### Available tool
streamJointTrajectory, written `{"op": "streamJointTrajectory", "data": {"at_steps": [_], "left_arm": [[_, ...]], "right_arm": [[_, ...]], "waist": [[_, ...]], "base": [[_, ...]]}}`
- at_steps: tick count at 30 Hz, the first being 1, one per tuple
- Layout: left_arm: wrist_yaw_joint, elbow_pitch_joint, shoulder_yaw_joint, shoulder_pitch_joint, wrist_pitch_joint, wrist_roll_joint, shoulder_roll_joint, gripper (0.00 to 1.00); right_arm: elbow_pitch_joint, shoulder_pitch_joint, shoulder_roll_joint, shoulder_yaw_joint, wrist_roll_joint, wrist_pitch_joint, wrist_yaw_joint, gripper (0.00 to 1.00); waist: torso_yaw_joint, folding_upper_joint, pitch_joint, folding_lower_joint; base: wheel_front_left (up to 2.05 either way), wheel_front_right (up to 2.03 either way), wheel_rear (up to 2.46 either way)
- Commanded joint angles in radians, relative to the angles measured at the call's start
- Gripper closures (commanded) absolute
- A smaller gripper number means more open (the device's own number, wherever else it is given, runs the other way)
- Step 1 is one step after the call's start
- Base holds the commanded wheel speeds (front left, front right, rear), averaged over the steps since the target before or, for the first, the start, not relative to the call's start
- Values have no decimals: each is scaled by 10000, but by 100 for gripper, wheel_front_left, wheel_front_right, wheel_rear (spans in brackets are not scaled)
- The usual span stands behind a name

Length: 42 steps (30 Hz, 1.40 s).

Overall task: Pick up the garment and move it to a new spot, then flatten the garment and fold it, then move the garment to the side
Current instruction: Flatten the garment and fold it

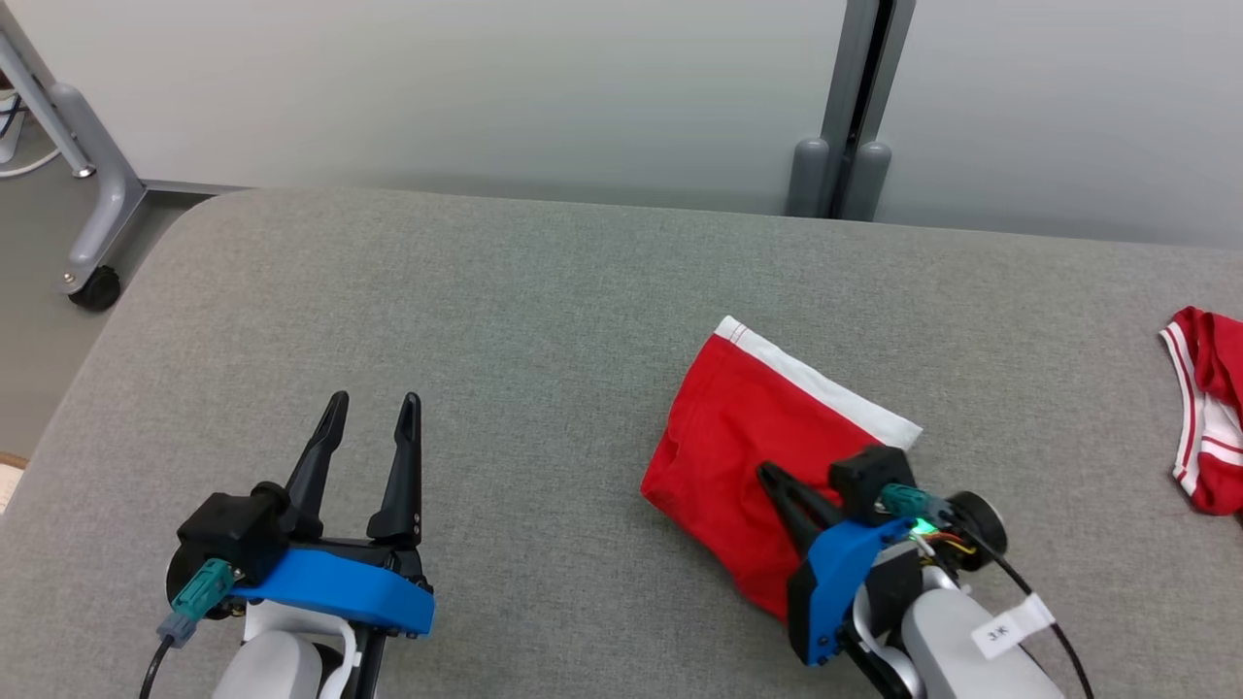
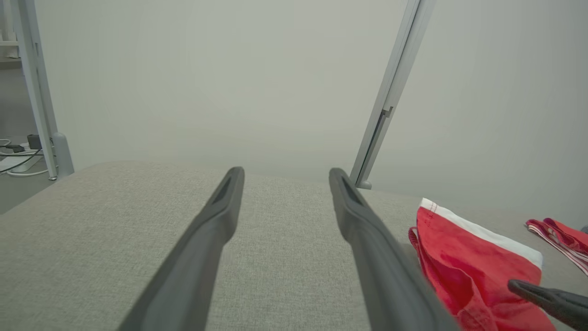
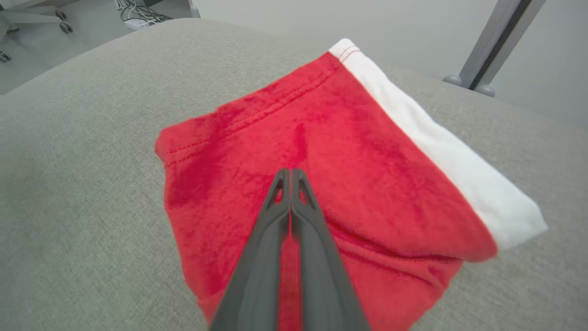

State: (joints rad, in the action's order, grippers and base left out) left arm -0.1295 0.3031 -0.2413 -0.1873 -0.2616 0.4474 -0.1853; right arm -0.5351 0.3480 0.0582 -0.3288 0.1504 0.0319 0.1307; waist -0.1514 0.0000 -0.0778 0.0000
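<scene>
Right gripper (image 3: pixel 290 174): jaws together, tips down on the red shorts (image 3: pixel 358 151). Cannot tell whether any cloth is nipped between them.

The shorts lie folded directly under and ahead of these jaws, with the white waistband (image 3: pixel 441 151) on the far right side. They rest flat on the grey desk (image 1: pixel 486 311).

Left gripper (image 1: pixel 374 403): jaws apart, empty, over bare desk well left of the shorts.

Second red-and-white garment (image 1: pixel 1209 408) lies further right.

Risk, my judgement: a lift that catches only the top layer would pull the fold open. A sideways drag could bunch the cloth.
</scene>
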Motion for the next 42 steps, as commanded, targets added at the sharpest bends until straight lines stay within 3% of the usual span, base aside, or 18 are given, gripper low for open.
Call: {"op": "streamJointTrajectory", "data": {"at_steps": [1, 9, 18, 23, 27, 29, 30, 35, 42], "left_arm": [[-15, 20, -35, -160, -44, -8, -34, 0], [-15, 63, -262, -328, -44, 52, 50, 0], [-15, 107, -392, -414, -44, 85, 75, 0], [-15, 99, -286, -448, -44, 58, 94, 0], [-15, 78, -78, -338, -44, -5, 91, 0], [-15, 58, 28, -236, -44, -17, 90, 0], [-15, 38, 82, -194, -44, -50, 90, 0], [-15, -75, 404, 24, -44, -155, 39, 0], [-15, -181, 681, 275, -44, -276, -23, 0]], "right_arm": [[-305, 317, -58, -293, -21, -66, 1, 100], [-1466, 1269, -70, -1896, 830, 136, 1, 100], [-1968, 1614, -73, -3790, 2290, 792, 1, 100], [-1691, 1682, -73, -4545, 3510, 870, 1, 100], [-1086, 1838, -71, -4591, 4444, 205, 1, 100], [-692, 1796, -70, -4454, 4816, -264, 1, 65], [-511, 1773, -66, -4342, 4883, -485, 1, 0], [373, 1242, 46, -3100, 4553, -1394, 1, 0], [1725, -329, 227, 208, 3027, -1639, 2, 0]], "waist": [[-68, 0, -42, 0], [-420, 0, -176, 0], [-671, 0, -249, 0], [-641, 0, -333, 0], [-454, 0, -300, 0], [-301, 0, -234, 0], [-217, 0, -199, 0], [273, 0, -17, 0], [851, 0, 202, 0]], "base": [[0, 0, 0], [0, 0, 0], [0, 0, 0], [0, 0, 0], [0, 0, 0], [0, 0, 0], [0, 0, 0], [0, 0, 0], [0, 0, 0]]}}
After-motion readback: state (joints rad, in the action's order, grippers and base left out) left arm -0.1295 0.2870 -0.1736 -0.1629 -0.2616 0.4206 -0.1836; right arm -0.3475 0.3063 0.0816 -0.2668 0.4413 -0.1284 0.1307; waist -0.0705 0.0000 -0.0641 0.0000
